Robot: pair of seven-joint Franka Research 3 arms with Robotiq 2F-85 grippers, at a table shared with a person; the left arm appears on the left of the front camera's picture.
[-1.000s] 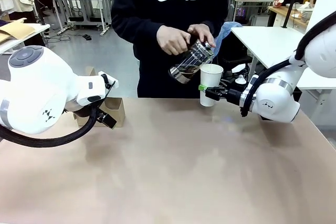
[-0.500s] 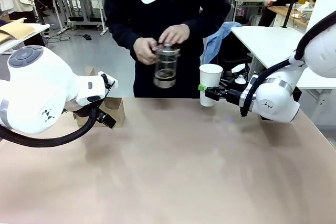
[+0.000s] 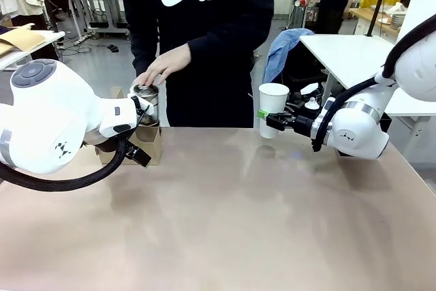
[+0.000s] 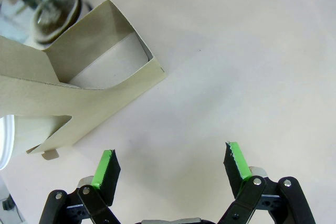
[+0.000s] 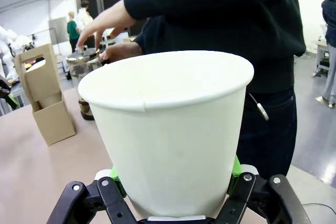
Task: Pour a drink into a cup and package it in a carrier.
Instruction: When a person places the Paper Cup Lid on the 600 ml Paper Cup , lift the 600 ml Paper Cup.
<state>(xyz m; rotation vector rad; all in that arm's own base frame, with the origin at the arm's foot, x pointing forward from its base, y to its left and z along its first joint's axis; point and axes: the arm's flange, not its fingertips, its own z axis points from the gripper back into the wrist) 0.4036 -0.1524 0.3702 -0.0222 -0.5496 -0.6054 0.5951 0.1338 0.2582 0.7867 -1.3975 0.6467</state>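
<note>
Jaws: my right gripper [image 3: 267,118] clamps the open-topped cup [image 3: 273,103] upright above the table's [image 3: 238,223] far edge | left gripper [image 4: 170,156] gapes empty near the carrier [image 4: 89,93] | person's hand [image 3: 160,67] rests on the French press [image 3: 145,100] by the carrier.

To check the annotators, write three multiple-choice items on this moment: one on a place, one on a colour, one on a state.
1. Where is the clear glass French press with the chrome lid?
A) at the table's near edge
B) by the brown cardboard carrier, under the person's hand
C) lying mid-table
2. What colour is the tapered paper cup?
A) red
B) black
C) white
3. How is the right gripper?
A) open, empty
B) shut on the cup
C) shut on the carrier
Key: 1 B, the hand rests on its lid next to the carrier; 2 C, it is plain white in both views; 3 B, the green pads press the cup's sides.
</note>
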